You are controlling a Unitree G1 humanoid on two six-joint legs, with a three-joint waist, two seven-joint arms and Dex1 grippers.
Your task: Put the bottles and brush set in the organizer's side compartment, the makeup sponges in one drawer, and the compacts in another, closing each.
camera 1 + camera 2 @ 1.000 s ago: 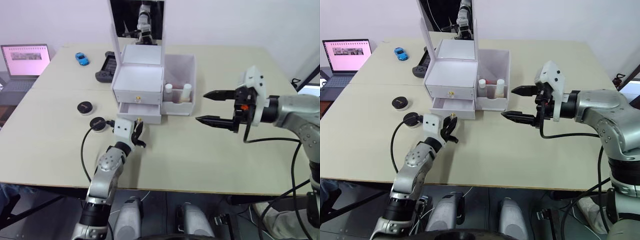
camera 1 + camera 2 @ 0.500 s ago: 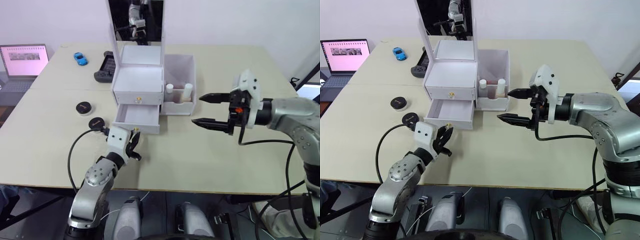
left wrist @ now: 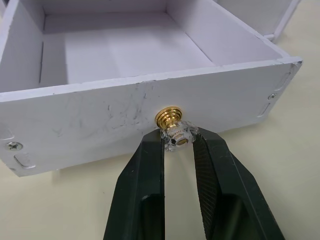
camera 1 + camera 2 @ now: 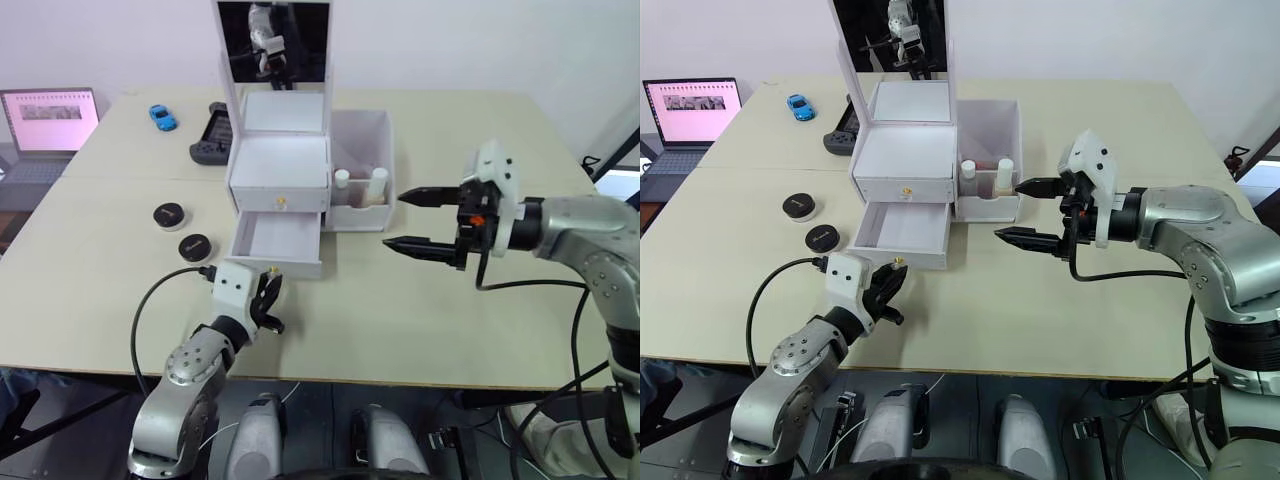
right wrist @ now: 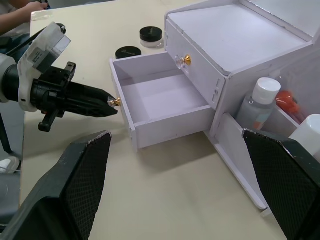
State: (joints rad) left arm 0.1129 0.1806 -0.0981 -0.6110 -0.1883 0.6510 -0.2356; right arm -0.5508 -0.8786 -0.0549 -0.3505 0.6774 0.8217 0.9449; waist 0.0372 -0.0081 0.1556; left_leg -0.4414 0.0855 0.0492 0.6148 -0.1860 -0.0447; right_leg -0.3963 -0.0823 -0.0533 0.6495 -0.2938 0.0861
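The left hand (image 3: pixel 177 150) grips the gold knob (image 3: pixel 168 117) of the organizer's (image 4: pixel 278 160) pulled-out lower drawer (image 4: pixel 275 240). The right hand (image 4: pixel 407 220) hangs open beside the side compartment (image 4: pixel 360 150); both compacts (image 4: pixel 170 215) lie left of the organizer.

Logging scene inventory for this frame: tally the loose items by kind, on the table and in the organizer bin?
Round black-lidded compacts: 2, on the table
White-capped bottles: 2, standing in the organizer's side bin
Small blue toy car: 1
Black handheld game controller: 1
Open laptop: 1
Total: 7
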